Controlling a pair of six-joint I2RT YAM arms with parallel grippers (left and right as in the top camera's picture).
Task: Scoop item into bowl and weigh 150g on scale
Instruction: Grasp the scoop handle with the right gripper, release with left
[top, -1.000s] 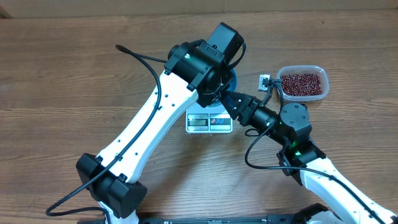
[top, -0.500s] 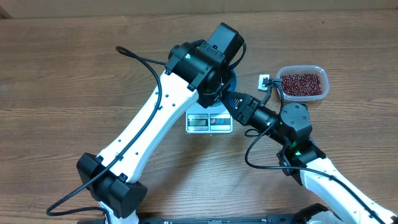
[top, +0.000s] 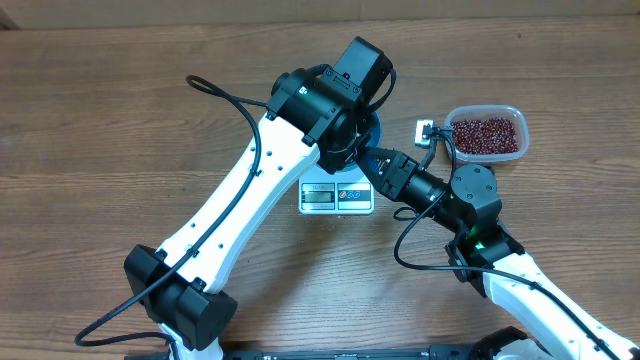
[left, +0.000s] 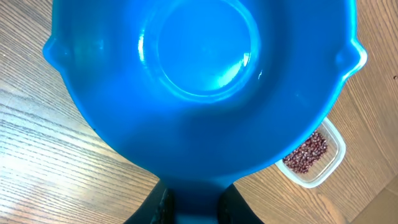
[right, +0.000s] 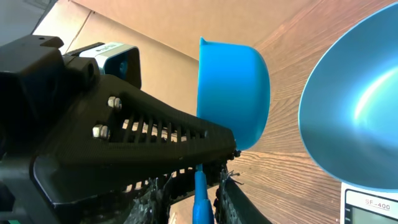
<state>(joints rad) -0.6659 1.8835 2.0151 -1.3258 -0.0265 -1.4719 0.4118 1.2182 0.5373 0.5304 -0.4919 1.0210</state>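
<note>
Lot: wooden table (top: 100, 120) with weighing set, as I see it from my remote station.

Contents, largest first: blue bowl (left: 199, 56), glossy inside; the scoop's cup fills my left wrist view. The left gripper (left: 196, 208) has its fingers (left: 163, 208) pinched on the scoop's handle. In the right wrist view the bowl hangs over the white scale (top: 337, 197) at mid-table, though I cannot tell whether it rests on it. Clear tub (top: 512, 112), on the table well right of the scale. Blue scoop (right: 233, 87), its thin handle standing between the right gripper (right: 199, 199) fingers, its cup just beside the bowl. I cannot tell whether those fingers press the handle. Red-brown beans (top: 485, 133), heaped inside the tub.
</note>
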